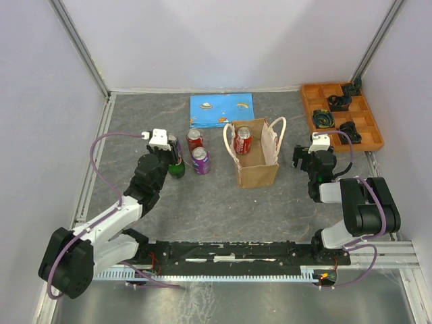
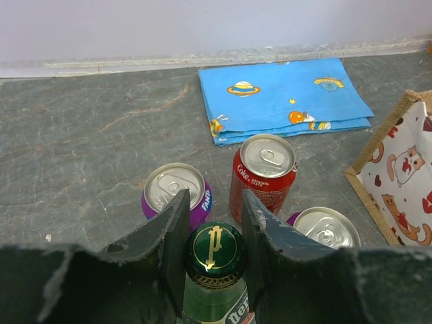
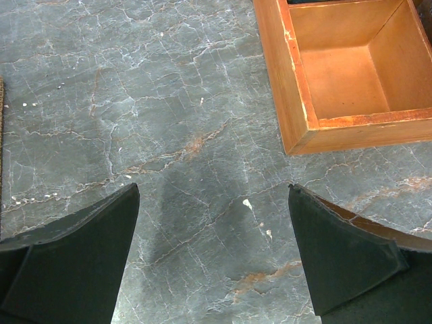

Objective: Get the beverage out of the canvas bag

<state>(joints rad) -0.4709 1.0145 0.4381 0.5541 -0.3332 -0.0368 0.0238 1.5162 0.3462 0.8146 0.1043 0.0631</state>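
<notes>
Risk: crooked release toppling green bottle (image 2: 214,248) into purple can (image 2: 174,192), red can (image 2: 264,172) crowded just ahead of jaws. Left gripper (image 2: 214,216) pinching bottle at cap. Canvas bag (image 1: 258,172) off to its right, cola can (image 1: 243,140) upright inside, not yet lifted. Right gripper (image 3: 214,256) spread, empty.

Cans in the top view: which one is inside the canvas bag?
The red Coke can standing upright inside the canvas bag. The other red can and the purple can stand on the table left of the bag.
</notes>
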